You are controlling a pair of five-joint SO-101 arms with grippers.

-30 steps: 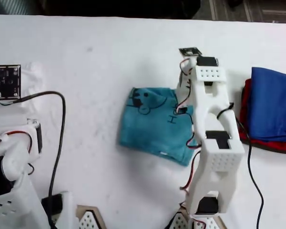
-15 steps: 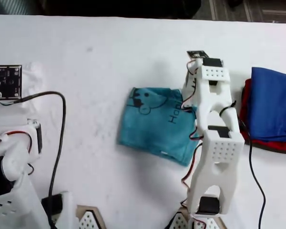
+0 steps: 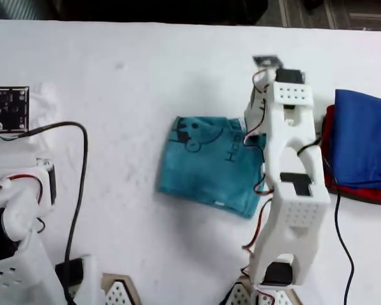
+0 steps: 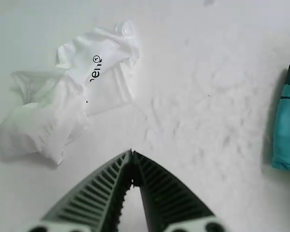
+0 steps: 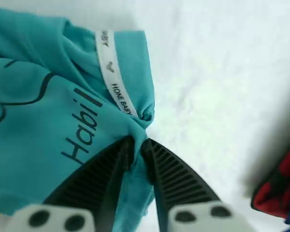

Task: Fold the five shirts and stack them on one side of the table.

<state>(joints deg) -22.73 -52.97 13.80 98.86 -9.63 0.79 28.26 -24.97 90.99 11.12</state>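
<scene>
A folded teal shirt [image 3: 206,162] with a black bear drawing lies mid-table. My right arm [image 3: 286,159] stands over its right edge. In the right wrist view my right gripper [image 5: 137,145] is shut on a bunched fold of the teal shirt [image 5: 48,111] beside the white neck label. A blue shirt [image 3: 363,143] lies stacked on a red one [image 3: 362,190] at the table's right side. A crumpled white plastic bag lies on the table a short way beyond my left gripper [image 4: 132,169], which is shut with nothing in it.
The left arm's base and a black cable [image 3: 82,171] take up the near left corner. The white plastic bag shows at the left edge beside the arm's camera board. The red shirt's edge [image 5: 278,191] lies close to the right gripper. The teal shirt's edge [image 4: 287,121] appears at the right edge of the left wrist view.
My right arm has shifted to the right and slightly farther back, drawing the teal shirt's right edge with it. The left arm has kept still.
</scene>
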